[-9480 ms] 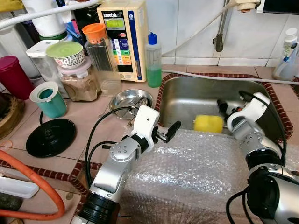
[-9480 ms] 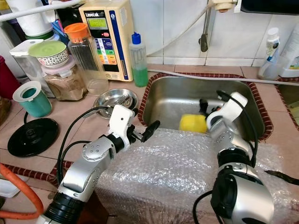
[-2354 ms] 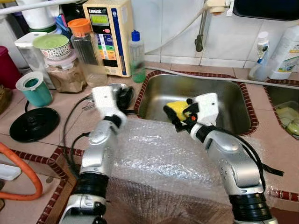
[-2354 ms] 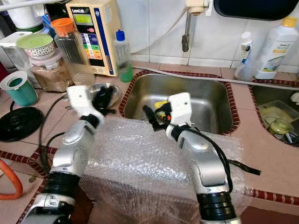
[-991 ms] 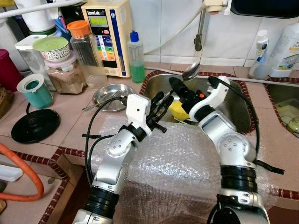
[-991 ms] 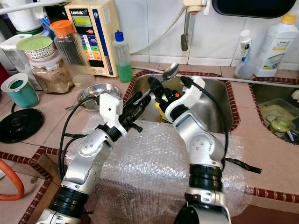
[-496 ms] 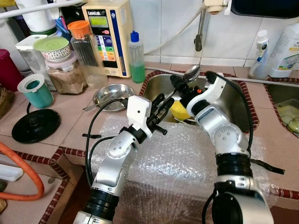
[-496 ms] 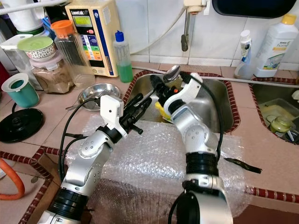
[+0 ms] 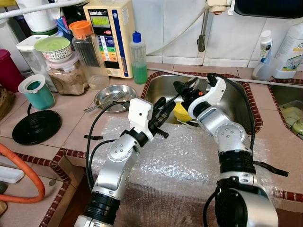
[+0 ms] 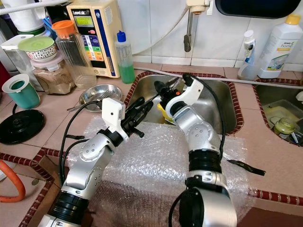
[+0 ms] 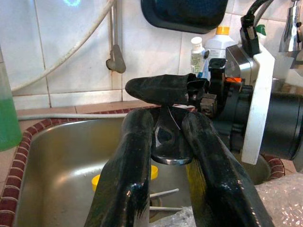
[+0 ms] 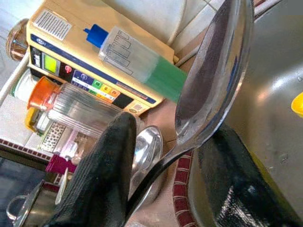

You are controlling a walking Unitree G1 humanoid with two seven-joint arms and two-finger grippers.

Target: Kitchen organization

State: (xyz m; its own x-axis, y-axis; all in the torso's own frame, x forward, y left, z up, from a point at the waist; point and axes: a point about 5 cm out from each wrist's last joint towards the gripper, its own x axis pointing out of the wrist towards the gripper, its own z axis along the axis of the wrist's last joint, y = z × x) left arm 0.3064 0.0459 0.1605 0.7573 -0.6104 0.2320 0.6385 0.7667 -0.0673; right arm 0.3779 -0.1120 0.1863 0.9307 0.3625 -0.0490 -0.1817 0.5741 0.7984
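A steel spoon point(image 9: 191, 82) hangs over the sink point(image 9: 239, 101). My right gripper point(image 9: 182, 91) is shut on its stem, with the bowl point(image 12: 213, 80) pointing up and back. My left gripper point(image 9: 164, 108) reaches in from the left. In the left wrist view its fingers point(image 11: 137, 156) stand open on either side of the spoon's handle end point(image 11: 168, 149), close to it. A yellow sponge point(image 9: 181, 112) lies in the sink just below both grippers.
Bubble wrap point(image 9: 189, 156) covers the counter's front edge under both arms. A steel dish point(image 9: 113, 95) with cutlery sits left of the sink, and a green soap bottle point(image 9: 138, 59) stands behind it. A teal cup point(image 9: 33, 92), a black lid point(image 9: 35, 126) and jars crowd the left.
My right gripper has risen and tilted, bringing the spoon's bowl higher and its handle toward the left gripper. The left arm has also risen.
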